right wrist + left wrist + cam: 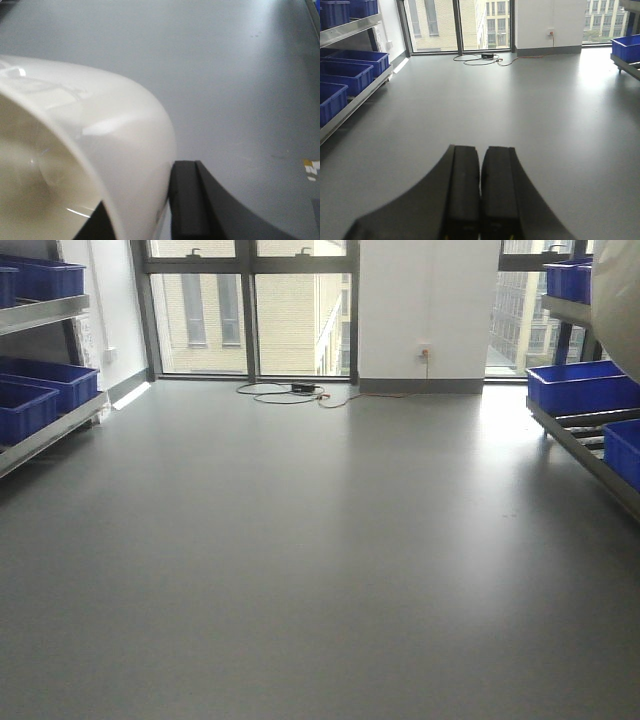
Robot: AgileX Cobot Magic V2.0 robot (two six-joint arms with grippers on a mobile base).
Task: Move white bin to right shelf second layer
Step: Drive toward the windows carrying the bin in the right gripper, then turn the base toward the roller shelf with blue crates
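Right claw (137, 220) clamps one wall of the white bin (622, 300), aloft at 2 o'clock; left claw (480, 200) pressed together, empty. Risk: glossy wall slips, or bin clips blue crates (580, 385) on right shelf second layer (592, 428) at 3 o'clock.

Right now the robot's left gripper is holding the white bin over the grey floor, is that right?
Not quite: the right gripper holds it. The right wrist view shows the white bin with its wall pinched between that gripper's fingers, over the grey floor. In the left wrist view the left gripper is shut on nothing.
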